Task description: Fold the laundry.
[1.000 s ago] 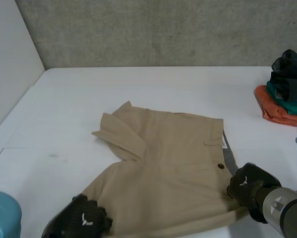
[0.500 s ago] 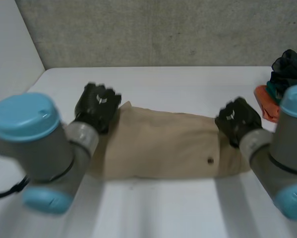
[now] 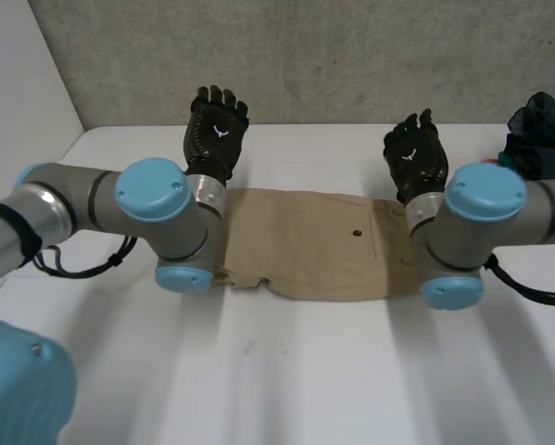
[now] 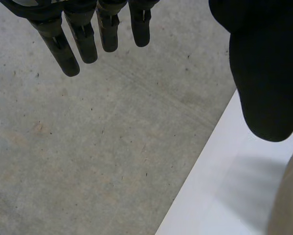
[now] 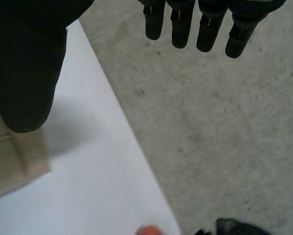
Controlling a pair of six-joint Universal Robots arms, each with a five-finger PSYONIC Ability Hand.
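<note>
The white table (image 3: 305,371) is carrying the whole scene, and the two grey arms with light-blue caps are reaching across it from the near side, the left arm (image 3: 157,218) at the left and the right arm (image 3: 476,218) at the right. Between them the beige cotton shorts (image 3: 305,250) are lying across the middle of the table as a long band running left to right. A second ago they were spread flat and wide, with both hands down at their near edge; half a second ago the hands were carrying that edge over to the far side. So the shorts are now lying doubled, near half over far half. The left hand (image 3: 217,130) is hovering past the far left end of the band, fingers (image 4: 87,39) straight and spread apart, holding nothing. The right hand (image 3: 414,158) is doing the same past the far right end, its fingers (image 5: 205,24) spread and empty. Both have let go and risen clear of the cloth. By my reading the first fold is finished, and a second fold, end over end, is probably coming next. A dark pile of other clothes (image 3: 541,130) is waiting at the far right edge. A small dark button (image 3: 357,233) is showing on the top layer.
</note>
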